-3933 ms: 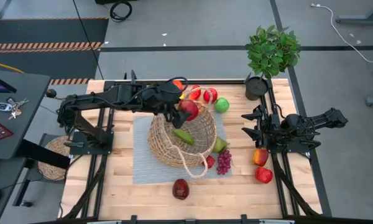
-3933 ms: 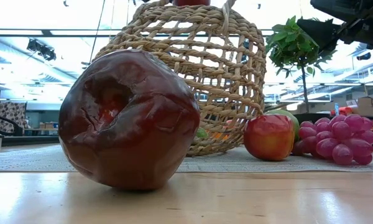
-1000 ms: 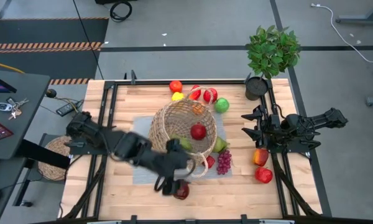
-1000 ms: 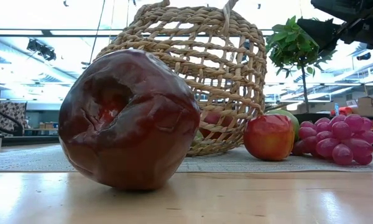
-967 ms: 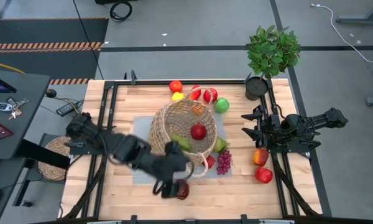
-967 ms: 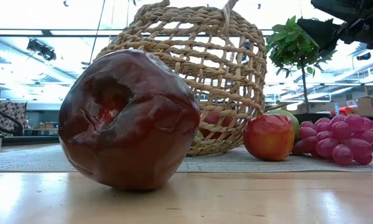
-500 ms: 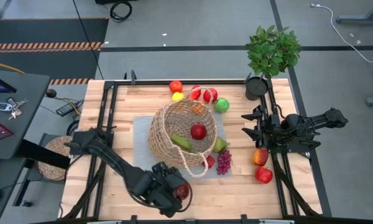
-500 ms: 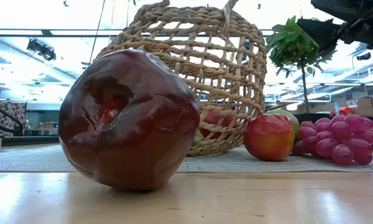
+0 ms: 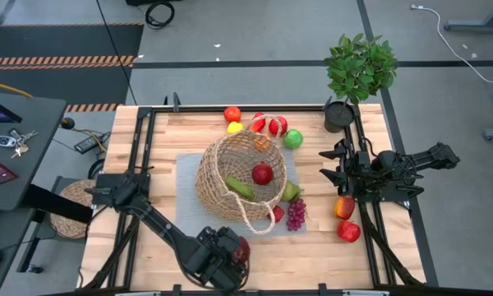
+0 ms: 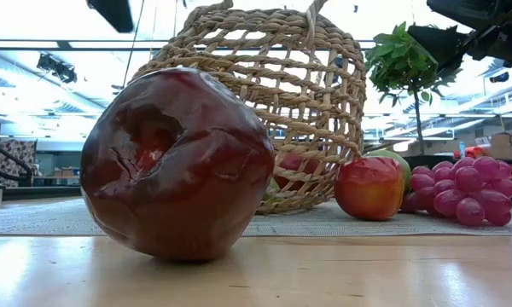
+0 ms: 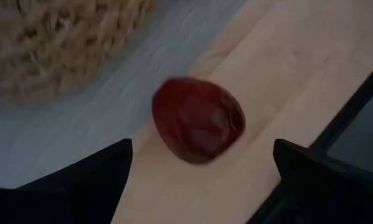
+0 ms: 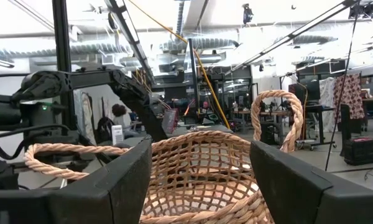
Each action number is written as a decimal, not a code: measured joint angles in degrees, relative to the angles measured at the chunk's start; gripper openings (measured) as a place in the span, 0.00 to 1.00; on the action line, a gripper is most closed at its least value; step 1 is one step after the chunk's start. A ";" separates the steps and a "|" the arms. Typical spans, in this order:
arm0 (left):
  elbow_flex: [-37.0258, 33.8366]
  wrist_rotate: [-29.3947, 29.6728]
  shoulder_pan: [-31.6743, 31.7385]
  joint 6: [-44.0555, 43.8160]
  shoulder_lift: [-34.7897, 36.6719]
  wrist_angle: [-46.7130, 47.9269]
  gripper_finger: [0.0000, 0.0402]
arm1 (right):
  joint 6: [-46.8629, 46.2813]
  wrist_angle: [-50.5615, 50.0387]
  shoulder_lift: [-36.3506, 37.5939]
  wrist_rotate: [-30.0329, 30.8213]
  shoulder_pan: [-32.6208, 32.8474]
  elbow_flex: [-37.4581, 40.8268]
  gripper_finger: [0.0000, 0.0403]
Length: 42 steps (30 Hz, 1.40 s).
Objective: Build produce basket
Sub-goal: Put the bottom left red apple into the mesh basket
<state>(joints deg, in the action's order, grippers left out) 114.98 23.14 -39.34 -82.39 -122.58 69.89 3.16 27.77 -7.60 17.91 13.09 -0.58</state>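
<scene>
The wicker basket (image 9: 242,177) stands on a grey mat (image 9: 187,222) and holds a red apple (image 9: 262,173) and a green piece (image 9: 240,187). A dark red piece (image 9: 243,249) lies on the wood near the table's front edge; it fills the low view's foreground (image 10: 177,162). My left gripper (image 9: 236,257) hangs open just above it. In the left wrist view its fingers stand on either side of the piece (image 11: 199,119) without touching it. My right gripper (image 9: 329,164) waits open at the table's right, facing the basket (image 12: 199,168).
Grapes (image 9: 296,214), a small red apple (image 9: 277,214) and a green pear (image 9: 290,191) lie by the basket's right side. More fruit (image 9: 263,125) sits behind it, and two apples (image 9: 346,219) lie near the right arm. A potted plant (image 9: 357,74) stands far right.
My left gripper has swung down and toward the table's near edge, rolling its wrist, and now hangs over the dark red piece. It has opened wider and let the red apple go into the basket. The piece and the basket have not moved.
</scene>
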 joint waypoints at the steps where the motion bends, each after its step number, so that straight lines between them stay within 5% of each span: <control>1: 0.00 -0.01 -0.28 -1.21 0.00 -0.02 0.99 | 0.00 0.01 0.00 0.00 0.01 0.00 0.68; 20: -4.33 -0.21 3.29 -15.79 -0.33 1.44 0.99 | 0.00 0.00 0.00 0.00 -0.01 0.00 0.68; 31: -13.22 -6.17 5.82 -15.95 -0.33 -14.95 0.99 | 0.00 0.00 0.00 0.00 0.00 0.00 0.68; 42: -18.01 -9.08 5.30 -15.49 -0.31 -18.15 0.99 | 0.00 0.02 0.00 0.00 0.01 0.00 0.68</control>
<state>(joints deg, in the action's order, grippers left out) 96.97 14.06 -34.03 -97.88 -122.89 51.73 3.16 27.79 -7.60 17.91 13.10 -0.58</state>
